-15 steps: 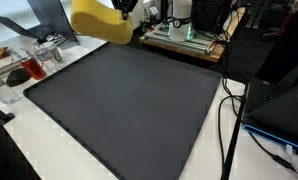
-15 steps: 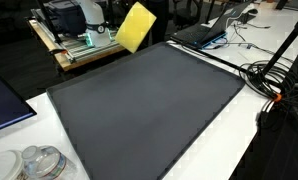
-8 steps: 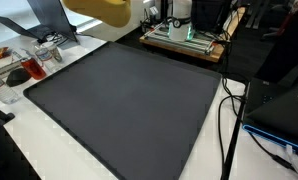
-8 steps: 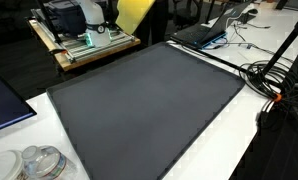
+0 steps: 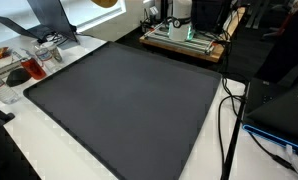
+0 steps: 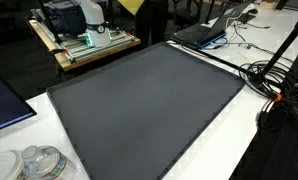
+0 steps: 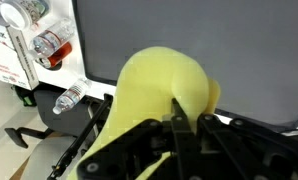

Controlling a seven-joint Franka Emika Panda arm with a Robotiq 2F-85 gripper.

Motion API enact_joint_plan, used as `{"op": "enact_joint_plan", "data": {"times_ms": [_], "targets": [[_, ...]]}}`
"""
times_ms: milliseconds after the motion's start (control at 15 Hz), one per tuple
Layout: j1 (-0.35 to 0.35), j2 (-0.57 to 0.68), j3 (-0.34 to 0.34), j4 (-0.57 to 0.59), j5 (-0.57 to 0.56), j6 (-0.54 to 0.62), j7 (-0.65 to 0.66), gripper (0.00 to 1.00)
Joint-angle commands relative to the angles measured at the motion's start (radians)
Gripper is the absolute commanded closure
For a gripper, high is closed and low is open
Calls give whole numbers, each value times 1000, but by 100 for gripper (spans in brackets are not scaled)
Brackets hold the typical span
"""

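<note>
A soft yellow cloth [image 7: 159, 80] hangs pinched in my gripper [image 7: 181, 110], which is shut on its lower fold in the wrist view. The cloth is lifted high above the large dark grey mat [image 5: 129, 100]. In both exterior views only a small yellow edge of the cloth [image 5: 107, 3] [image 6: 136, 4] shows at the top border, and the gripper itself is out of frame there. The mat [image 6: 149, 100] lies bare on the white table, and in the wrist view the mat [image 7: 219, 40] fills the area behind the cloth.
A wooden tray with equipment [image 5: 184, 35] stands behind the mat. Black cables [image 5: 229, 120] run along one side, with a laptop [image 6: 204, 33] nearby. Plastic bottles [image 7: 44, 45] and other containers [image 6: 39, 162] sit off the mat's other side.
The yellow cloth has risen steadily with my gripper, from hanging over the mat's far edge to almost out of both exterior views. Nothing else moved.
</note>
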Motion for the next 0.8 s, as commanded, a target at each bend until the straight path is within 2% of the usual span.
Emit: {"op": "enact_joint_plan", "data": {"times_ms": [0,333,733], "targets": [[3,-4,11,30,-58,4,0,94],[5,0,17,49,-83,44,6,94],[-2,-5,21,41,-101,144,17,94]]}}
